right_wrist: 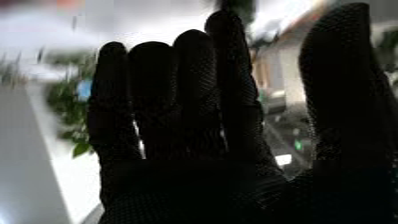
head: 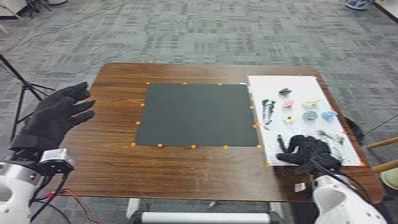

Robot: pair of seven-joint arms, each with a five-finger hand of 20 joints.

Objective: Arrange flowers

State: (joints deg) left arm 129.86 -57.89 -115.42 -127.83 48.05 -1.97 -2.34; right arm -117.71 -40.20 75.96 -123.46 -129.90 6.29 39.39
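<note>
The brown table [head: 195,177] has the robot's right hand [head: 313,150] at its near right part, over the near end of a white board [head: 266,82]. In the right wrist view, the right hand [right_wrist: 191,187] has its fingers straight up, with the thumb held apart from them, and green leaves [right_wrist: 67,97] show beside it. I can't tell if the hand touches any of them. The left hand [head: 51,120] is up in the air by the left side of the table, well apart from the flowers, with its fingers loose and a bit spread. A small green stem [head: 281,142] lies on the board right by the right hand, and a thin wispy sprig [head: 336,138] is near it too. In the middle of the table is a big dark mat [head: 195,115] with little orange bits around its edge. Farther up the board there is a yellow flower [head: 289,119], then a gray-blue flower [head: 310,115] and a light blue flower [head: 330,115] side by side. A long green stem [head: 268,112] lies along the board's left side. Past them are a pink flower [head: 288,103] and a cream flower [head: 310,103], and farthest is a dark flower [head: 284,92]. Behind the table is gray carpet [head: 195,35].
</note>
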